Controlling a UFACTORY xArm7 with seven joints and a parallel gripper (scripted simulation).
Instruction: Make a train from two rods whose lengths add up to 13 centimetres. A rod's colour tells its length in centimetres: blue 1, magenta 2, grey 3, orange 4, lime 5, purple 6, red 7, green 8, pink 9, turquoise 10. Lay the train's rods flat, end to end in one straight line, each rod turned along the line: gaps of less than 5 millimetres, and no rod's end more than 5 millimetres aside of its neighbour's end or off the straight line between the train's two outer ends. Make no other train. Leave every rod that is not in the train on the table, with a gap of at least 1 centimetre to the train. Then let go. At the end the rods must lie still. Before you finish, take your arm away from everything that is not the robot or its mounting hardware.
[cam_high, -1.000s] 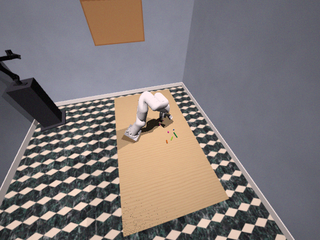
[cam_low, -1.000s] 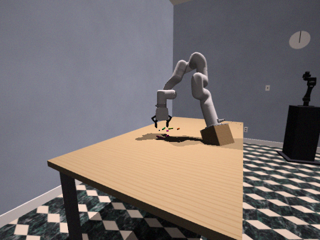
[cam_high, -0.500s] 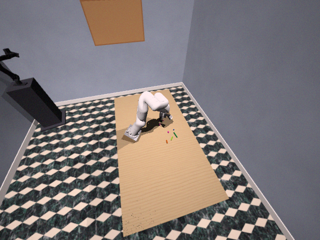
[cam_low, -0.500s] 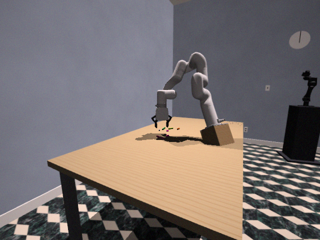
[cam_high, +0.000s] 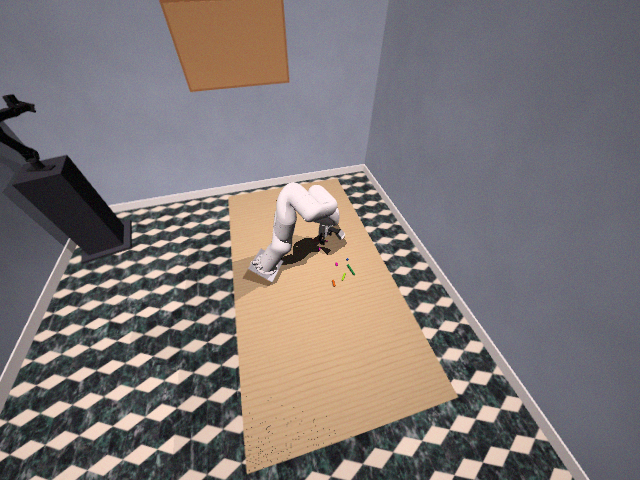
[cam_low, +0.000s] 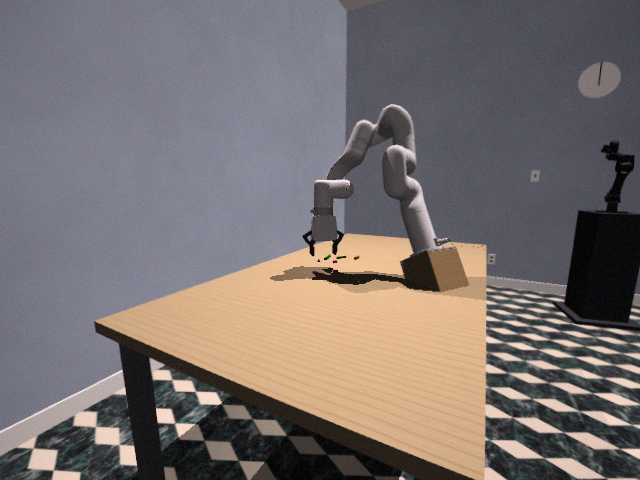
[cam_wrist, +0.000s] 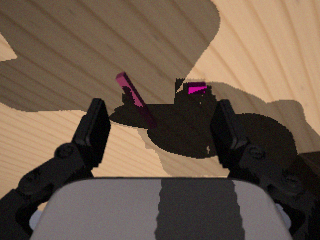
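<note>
My open gripper (cam_low: 323, 253) (cam_wrist: 160, 120) is above the table, fingers wide apart with nothing between them. Below it in the wrist view, a long pink-looking rod (cam_wrist: 131, 94) (cam_low: 318, 273) lies slanted, its lower end dim in shadow. A short magenta rod (cam_wrist: 197, 89) (cam_low: 334, 271) (cam_high: 320, 249) lies to its right, partly in shadow. Apart from these lie a second magenta rod (cam_high: 336, 264) (cam_low: 334, 261), a small blue rod (cam_high: 347, 259) (cam_low: 318, 260), a green rod (cam_high: 351, 269) (cam_low: 327, 256), a lime rod (cam_high: 343, 276) (cam_low: 341, 256) and an orange rod (cam_high: 333, 283) (cam_low: 356, 257).
The arm's base block (cam_high: 265, 268) (cam_low: 439, 268) stands on the wooden table (cam_high: 320, 361) (cam_low: 361, 330). The arm's shadow falls across the pink and magenta rods. A dark pedestal (cam_high: 77, 206) (cam_low: 602, 263) stands on the floor away from the table.
</note>
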